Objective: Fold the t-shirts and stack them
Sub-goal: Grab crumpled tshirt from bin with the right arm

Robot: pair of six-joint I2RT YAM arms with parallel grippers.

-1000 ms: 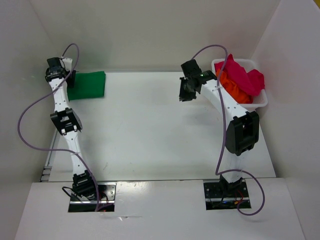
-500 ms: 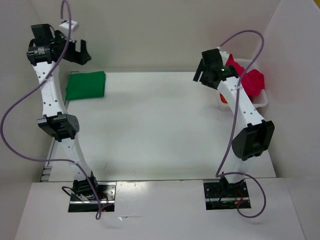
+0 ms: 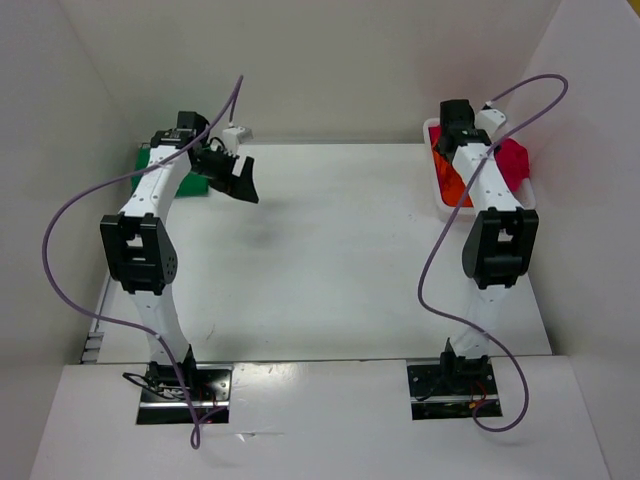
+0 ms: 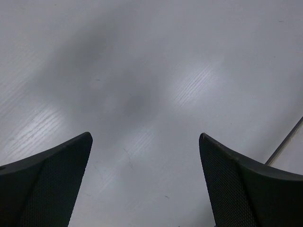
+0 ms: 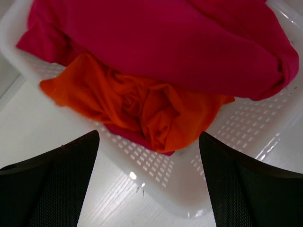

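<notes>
The folded green t-shirt (image 3: pixel 192 187) lies at the table's far left, largely hidden by my left arm. To its right, my left gripper (image 3: pixel 232 176) hangs open; in the left wrist view the left gripper (image 4: pixel 145 137) has only bare table between its fingers. The magenta-red t-shirt (image 5: pixel 165 42) lies crumpled on top of the orange t-shirt (image 5: pixel 142 104) in the white mesh basket (image 5: pixel 156 184). My right gripper (image 5: pixel 148 135) is open just above the basket's near rim, holding nothing. From above, the right gripper (image 3: pixel 453 130) sits over the basket (image 3: pixel 437 203).
White walls enclose the table on the left, back and right. The basket stands in the far right corner against the wall. Both arms' purple cables loop high above the table. A table edge or seam (image 4: pixel 284 144) shows at the right of the left wrist view.
My left arm swung from the far left corner, past the green t-shirt, toward the table's middle, jaws widening. My right arm moved right to the basket and its jaws opened.
</notes>
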